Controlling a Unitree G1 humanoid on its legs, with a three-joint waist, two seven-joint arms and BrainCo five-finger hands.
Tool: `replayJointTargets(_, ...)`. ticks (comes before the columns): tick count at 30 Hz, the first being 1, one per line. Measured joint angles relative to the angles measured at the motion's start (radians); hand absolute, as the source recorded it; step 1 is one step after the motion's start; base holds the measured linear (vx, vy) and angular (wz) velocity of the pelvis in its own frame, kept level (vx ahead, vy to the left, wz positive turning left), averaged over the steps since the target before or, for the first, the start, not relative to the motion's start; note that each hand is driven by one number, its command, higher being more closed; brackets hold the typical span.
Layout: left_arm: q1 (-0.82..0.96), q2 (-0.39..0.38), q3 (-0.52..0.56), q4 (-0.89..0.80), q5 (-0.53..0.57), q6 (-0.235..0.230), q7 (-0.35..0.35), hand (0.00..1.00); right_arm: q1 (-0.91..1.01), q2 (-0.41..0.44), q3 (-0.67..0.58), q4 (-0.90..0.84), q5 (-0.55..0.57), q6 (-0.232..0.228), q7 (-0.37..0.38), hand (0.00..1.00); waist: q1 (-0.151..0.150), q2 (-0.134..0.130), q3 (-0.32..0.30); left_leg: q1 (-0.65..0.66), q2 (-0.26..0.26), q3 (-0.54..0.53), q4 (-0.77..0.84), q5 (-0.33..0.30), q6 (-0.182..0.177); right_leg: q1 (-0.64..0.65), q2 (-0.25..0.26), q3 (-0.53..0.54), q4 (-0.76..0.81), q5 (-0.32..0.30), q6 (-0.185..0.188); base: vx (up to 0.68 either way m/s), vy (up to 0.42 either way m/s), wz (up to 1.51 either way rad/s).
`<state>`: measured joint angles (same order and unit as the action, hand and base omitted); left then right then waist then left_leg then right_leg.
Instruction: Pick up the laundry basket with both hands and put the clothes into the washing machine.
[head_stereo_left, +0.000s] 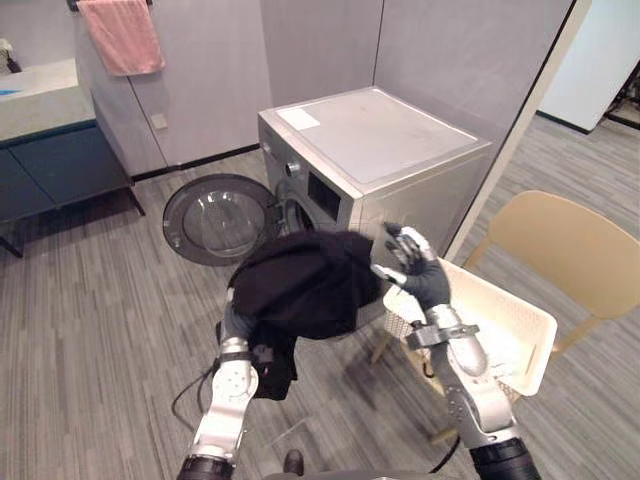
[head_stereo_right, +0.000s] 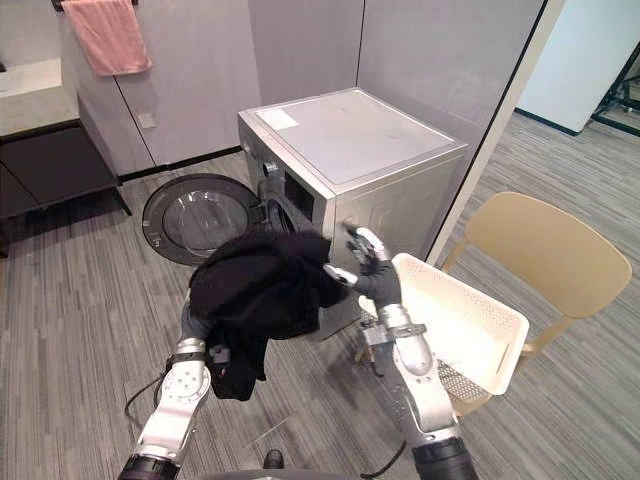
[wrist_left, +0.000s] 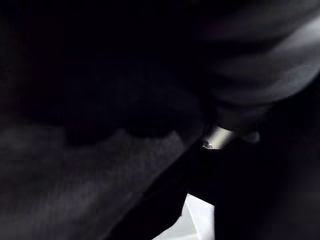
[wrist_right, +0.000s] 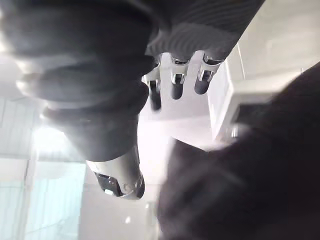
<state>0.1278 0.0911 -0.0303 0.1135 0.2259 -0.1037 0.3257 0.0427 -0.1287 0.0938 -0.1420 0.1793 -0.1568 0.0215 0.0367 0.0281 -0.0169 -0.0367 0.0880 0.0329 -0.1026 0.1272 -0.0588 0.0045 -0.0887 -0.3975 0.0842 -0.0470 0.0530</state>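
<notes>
A bundle of black clothes (head_stereo_left: 300, 280) hangs in the air in front of the silver washing machine (head_stereo_left: 380, 140), just before its drum opening. My left arm (head_stereo_left: 232, 385) rises under the bundle, and its hand is buried in the cloth (wrist_left: 100, 150). My right hand (head_stereo_left: 420, 275) is raised at the bundle's right edge with straight fingers (wrist_right: 175, 82), next to the cloth (wrist_right: 250, 175) but not curled round it. The cream laundry basket (head_stereo_left: 510, 310) sits tilted to the right of that arm, beside the machine.
The machine's round door (head_stereo_left: 220, 220) stands swung open to the left, low over the floor. A tan chair (head_stereo_left: 570, 250) is at the right behind the basket. A pink towel (head_stereo_left: 122, 35) hangs on the back wall above a dark counter (head_stereo_left: 40, 100).
</notes>
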Motion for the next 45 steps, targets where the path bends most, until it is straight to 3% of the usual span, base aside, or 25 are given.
replayJointTargets(4, 0.064, 0.001, 0.046, 0.007, -0.001, -0.002, -0.027, 1.0, 0.086, -0.031, -0.096, 0.033, -0.145, -0.002, -0.034, 0.0, -0.001, 0.003, -0.001, -0.006, 0.002, 0.0, 0.0, 0.0, 0.0, -0.006, 0.001, 0.001, 0.0, -0.003, 0.003, 0.0, 0.0, 0.0)
replayJointTargets(7, 0.101, 0.007, 0.082, 0.074, -0.02, 0.002, -0.066, 1.0, 0.124, -0.034, -0.177, 0.226, -0.299, 0.019, -0.078, 0.0, -0.002, 0.004, 0.0, -0.018, 0.004, -0.002, 0.0, -0.006, -0.007, -0.011, 0.001, -0.001, 0.0, -0.008, -0.002, 0.0, 0.0, 0.01)
replayJointTargets(14, 0.109, 0.011, 0.088, 0.181, -0.08, 0.02, -0.12, 1.0, 0.121, -0.025, -0.223, 0.597, -0.366, 0.093, -0.126, 0.0, 0.004, 0.017, 0.029, -0.095, -0.006, -0.049, 0.0, 0.001, -0.016, -0.057, -0.005, -0.078, 0.031, -0.031, -0.002, 0.0, -0.002, 0.28)
replayJointTargets(15, 0.105, 0.01, 0.089, 0.185, -0.096, 0.022, -0.129, 1.0, 0.12, -0.016, -0.224, 0.651, -0.38, 0.102, -0.136, 0.0, 0.005, 0.01, 0.041, -0.118, -0.006, -0.028, 0.0, -0.014, 0.006, -0.063, -0.024, -0.128, 0.044, -0.042, 0.0, 0.03, -0.01, 1.03)
replayJointTargets(17, 0.085, -0.003, 0.088, 0.204, -0.108, 0.03, -0.13, 1.0, 0.113, -0.004, -0.223, 0.746, -0.387, 0.109, -0.153, 0.0, 0.0, -0.025, 0.06, -0.148, -0.008, 0.142, 0.01, -0.085, 0.112, -0.068, -0.075, -0.213, 0.048, -0.045, 0.008, 0.09, 0.024, 1.44)
replayJointTargets(18, 0.067, -0.025, 0.083, 0.218, -0.109, 0.033, -0.129, 1.0, 0.092, -0.007, -0.223, 0.816, -0.387, 0.124, -0.154, 0.0, 0.003, -0.012, 0.069, -0.162, 0.006, 0.314, 0.037, -0.081, 0.118, -0.075, -0.105, -0.266, 0.071, -0.052, 0.013, 0.18, 0.12, 1.49)
replayJointTargets(19, 0.07, -0.036, 0.078, 0.219, -0.109, 0.034, -0.129, 1.0, 0.082, -0.015, -0.223, 0.846, -0.387, 0.131, -0.154, 0.0, 0.004, -0.003, 0.078, -0.16, 0.017, 0.387, 0.051, -0.068, 0.118, -0.072, -0.109, -0.293, 0.089, -0.059, 0.024, 0.19, 0.161, 1.18)
replayJointTargets(20, 0.076, -0.044, 0.079, 0.222, -0.109, 0.035, -0.129, 1.0, 0.071, -0.024, -0.224, 0.875, -0.387, 0.137, -0.154, 0.0, 0.004, 0.014, 0.081, -0.161, 0.032, 0.411, 0.05, 0.007, 0.108, -0.067, -0.109, -0.315, 0.107, -0.069, 0.033, 0.19, 0.095, 1.05)
replayJointTargets(21, 0.074, -0.036, 0.082, 0.237, -0.109, 0.039, -0.128, 1.0, 0.053, -0.005, -0.221, 0.918, -0.387, 0.145, -0.154, 0.0, 0.004, 0.011, 0.092, -0.16, 0.008, 0.382, 0.052, 0.033, 0.082, -0.047, -0.125, -0.312, 0.122, -0.081, 0.046, 0.17, 0.06, 0.94)
replayJointTargets(24, 0.081, -0.018, 0.09, 0.238, -0.109, 0.04, -0.125, 1.0, 0.017, 0.035, -0.22, 0.94, -0.387, 0.145, -0.155, 0.0, 0.009, -0.027, 0.116, -0.162, -0.021, 0.348, 0.068, 0.005, 0.089, -0.015, -0.15, -0.316, 0.111, -0.096, 0.072, 0.16, 0.054, 0.6)
replayJointTargets(26, 0.098, -0.013, 0.09, 0.238, -0.109, 0.041, -0.129, 1.0, 0.0, 0.05, -0.22, 0.945, -0.388, 0.144, -0.154, 0.0, 0.033, -0.077, 0.145, -0.167, -0.057, 0.347, 0.163, -0.125, 0.083, -0.007, -0.237, -0.311, 0.21, -0.153, 0.099, 0.18, 0.12, 0.28)
replayJointTargets(27, 0.11, -0.014, 0.085, 0.238, -0.109, 0.043, -0.13, 1.0, 0.004, 0.045, -0.221, 0.944, -0.387, 0.144, -0.154, 0.0, 0.032, -0.086, 0.149, -0.168, -0.073, 0.344, 0.203, -0.158, 0.085, -0.011, -0.28, -0.301, 0.28, -0.171, 0.088, 0.2, 0.121, 0.33)
replayJointTargets(28, 0.123, -0.013, 0.068, 0.231, -0.109, 0.051, -0.131, 1.0, 0.018, 0.034, -0.221, 0.929, -0.386, 0.148, -0.154, 0.0, 0.03, -0.083, 0.156, -0.166, -0.084, 0.33, 0.263, -0.209, 0.101, -0.072, -0.338, -0.203, 0.467, -0.149, -0.019, 0.22, 0.138, 0.39)
replayJointTargets(29, 0.13, -0.01, 0.062, 0.221, -0.109, 0.052, -0.13, 1.0, 0.035, 0.035, -0.218, 0.906, -0.386, 0.151, -0.154, 0.0, 0.028, -0.083, 0.159, -0.16, -0.085, 0.319, 0.283, -0.229, 0.113, -0.127, -0.349, -0.112, 0.576, -0.107, -0.097, 0.27, 0.183, 0.42)
replayJointTargets(30, 0.13, -0.005, 0.057, 0.2, -0.108, 0.054, -0.13, 1.0, 0.048, 0.046, -0.213, 0.885, -0.385, 0.151, -0.153, 0.0, 0.017, -0.071, 0.171, -0.14, -0.078, 0.291, 0.303, -0.253, 0.122, -0.204, -0.321, 0.03, 0.713, -0.102, -0.092, 0.28, 0.133, 0.53)
replayJointTargets(31, 0.116, 0.011, 0.059, 0.188, -0.108, 0.056, -0.129, 1.0, 0.056, 0.063, -0.213, 0.868, -0.385, 0.15, -0.153, 0.0, -0.011, -0.065, 0.185, -0.122, -0.068, 0.249, 0.309, -0.268, 0.125, -0.273, -0.236, 0.121, 0.804, -0.17, -0.036, 0.35, 0.106, 0.63)
replayJointTargets(34, 0.084, 0.036, 0.056, 0.187, -0.108, 0.055, -0.13, 1.0, 0.059, 0.067, -0.214, 0.869, -0.377, 0.145, -0.153, 0.0, -0.053, -0.08, 0.195, -0.058, -0.08, 0.203, 0.256, -0.279, 0.118, -0.379, -0.123, 0.148, 0.726, -0.218, -0.022, 0.29, 0.025, 0.57)
replayJointTargets(35, 0.059, 0.044, 0.044, 0.195, -0.108, 0.055, -0.13, 1.0, 0.067, 0.061, -0.217, 0.87, -0.375, 0.145, -0.154, 0.0, -0.064, -0.083, 0.202, -0.023, -0.095, 0.179, 0.234, -0.292, 0.113, -0.431, -0.092, 0.134, 0.605, -0.209, -0.014, 0.36, -0.004, 0.61)
replayJointTargets(37, 0.03, 0.037, 0.032, 0.202, -0.108, 0.054, -0.132, 1.0, 0.077, 0.054, -0.216, 0.88, -0.374, 0.145, -0.153, 0.0, -0.091, -0.073, 0.211, 0.023, -0.102, 0.141, 0.21, -0.298, 0.101, -0.444, -0.062, 0.099, 0.332, -0.119, 0.008, 0.43, -0.028, 0.77)
replayJointTargets(38, 0.017, 0.033, 0.032, 0.202, -0.104, 0.051, -0.132, 1.0, 0.079, 0.056, -0.216, 0.893, -0.375, 0.146, -0.153, 0.0, -0.105, -0.083, 0.214, 0.061, -0.12, 0.121, 0.2, -0.305, 0.085, -0.449, -0.051, 0.096, 0.151, -0.027, 0.004, 0.62, -0.096, 0.76)
replayJointTargets(40, 0.012, 0.028, 0.02, 0.208, -0.101, 0.051, -0.139, 1.0, 0.084, 0.055, -0.216, 0.89, -0.375, 0.146, -0.153, 0.0, -0.11, -0.091, 0.211, 0.117, -0.12, 0.1, 0.207, -0.352, 0.045, -0.454, -0.051, 0.1, 0.115, 0.038, -0.036, 0.63, -0.143, 0.72)
replayJointTargets(41, 0.028, 0.024, 0.008, 0.208, -0.099, 0.051, -0.149, 1.0, 0.105, 0.057, -0.215, 0.865, -0.375, 0.146, -0.153, 0.0, -0.112, -0.083, 0.208, 0.153, -0.1, 0.095, 0.256, -0.391, -0.013, -0.435, -0.043, 0.091, 0.166, 0.085, -0.106, 0.64, -0.224, 0.73)
replayJointTargets(42, 0.026, 0.02, 0.003, 0.205, -0.099, 0.051, -0.152, 1.0, 0.106, 0.06, -0.215, 0.858, -0.375, 0.145, -0.151, 0.0, -0.118, -0.08, 0.21, 0.111, -0.073, 0.103, 0.413, -0.411, -0.044, -0.411, -0.039, 0.073, 0.201, 0.126, -0.14, 0.77, -0.313, 0.67)
replayJointTargets(43, 0.053, -0.018, 0.011, 0.175, -0.101, 0.052, -0.153, 1.0, 0.107, 0.056, -0.213, 0.813, -0.374, 0.145, -0.149, 0.0, -0.106, -0.029, 0.215, -0.032, 0.027, 0.12, 0.789, -0.373, -0.054, -0.35, 0.018, 0.056, 0.213, 0.07, -0.156, 0.66, -0.278, 0.22)
replayJointTargets(45, 0.095, -0.061, 0.036, 0.139, -0.104, 0.051, -0.152, 1.0, 0.104, 0.041, -0.198, 0.744, -0.367, 0.144, -0.151, 0.0, -0.061, 0.01, 0.214, -0.153, 0.138, 0.12, 1.106, -0.27, -0.052, -0.284, 0.105, 0.095, 0.192, 0.033, -0.186, 0.65, -0.163, -0.87)
